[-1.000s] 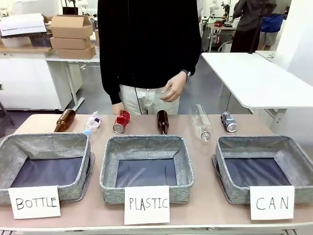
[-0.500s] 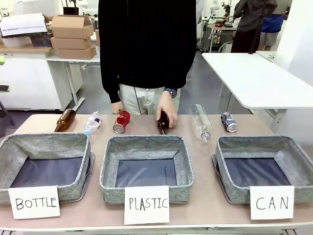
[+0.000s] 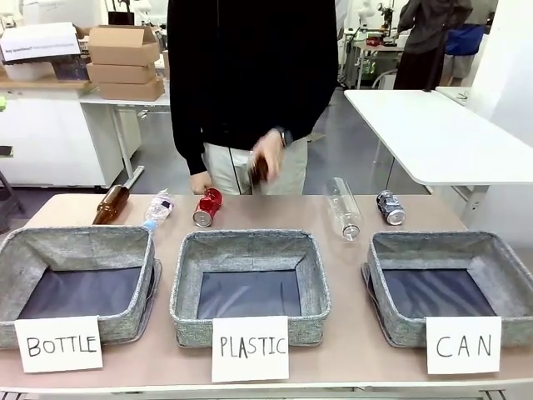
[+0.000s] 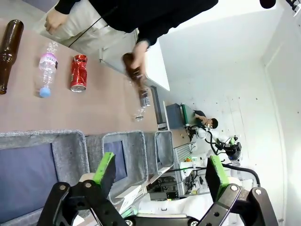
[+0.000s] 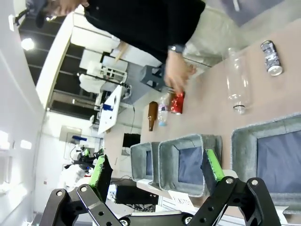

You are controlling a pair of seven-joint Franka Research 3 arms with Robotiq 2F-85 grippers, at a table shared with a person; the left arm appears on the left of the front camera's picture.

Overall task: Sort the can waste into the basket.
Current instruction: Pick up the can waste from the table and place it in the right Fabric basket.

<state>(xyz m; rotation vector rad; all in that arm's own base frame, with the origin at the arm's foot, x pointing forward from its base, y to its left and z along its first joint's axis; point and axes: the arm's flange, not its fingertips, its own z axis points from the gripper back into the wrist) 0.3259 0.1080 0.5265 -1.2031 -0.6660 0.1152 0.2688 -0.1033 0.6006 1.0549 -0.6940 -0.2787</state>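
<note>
Lying on its side near the far edge of the surface [image 3: 346, 275], the red can [image 3: 206, 207] rests behind the middle basket [image 3: 250, 242], beside a small plastic bottle [image 3: 156, 207]. Just above and to its right, the person's hand [image 3: 268, 154] holds a brown bottle [image 3: 259, 171] up off the surface. The silver can [image 3: 389, 207] lies just behind the basket signed CAN [image 3: 420, 241], near a clear bottle [image 3: 343, 208]. Both cans are outside that basket. The left hand [image 4: 160, 172] and the right hand [image 5: 155, 169] each hover with fingers spread wide, holding nothing.
</note>
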